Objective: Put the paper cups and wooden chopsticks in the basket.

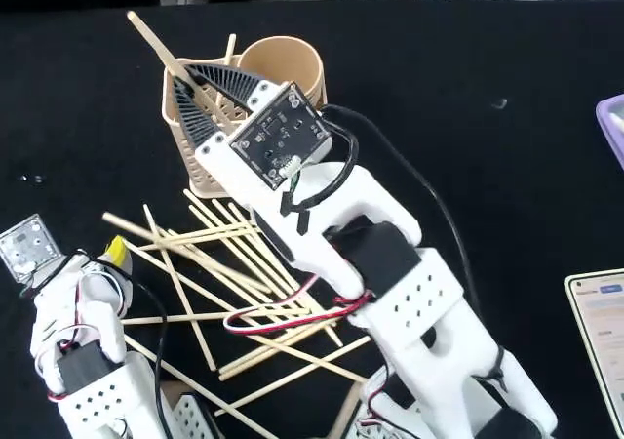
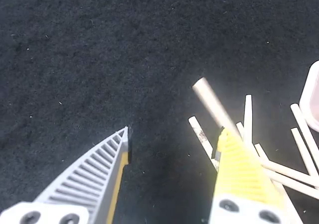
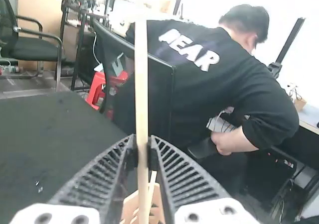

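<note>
Black counter (image 1: 468,88) underneath, office chair (image 3: 30,45) in the room behind. Upper left, the basket (image 1: 190,171) is half hidden by the right arm (image 1: 390,263). A paper cup (image 1: 292,59) is at its rim; can't tell if it's inside. Chopsticks (image 1: 210,263) are scattered lower centre. Right tool (image 3: 142,152) is clenched on one chopstick (image 3: 141,84). Left tool (image 2: 174,130) is released, lower left.

Closing off the drop into the basket (image 1: 200,171) from above with the right gripper (image 1: 187,71), clamped on a tilted chopstick (image 1: 146,29) over the mouth. Crowding the basket's far right side with a paper cup (image 1: 292,63). Cluttering the near middle of the table (image 1: 468,88) with criss-crossed loose chopsticks (image 1: 234,263) and spanning it with the right arm (image 1: 390,273). Leaving bare cloth along the far edge, the left edge and toward the far right corner. Leaving bare cloth between the spread fingers of the left gripper (image 2: 174,132), with stick ends crowding the yellow finger (image 2: 239,169). Narrowing the right edge with a phone (image 1: 597,332) and a purple object (image 1: 612,127).
</note>
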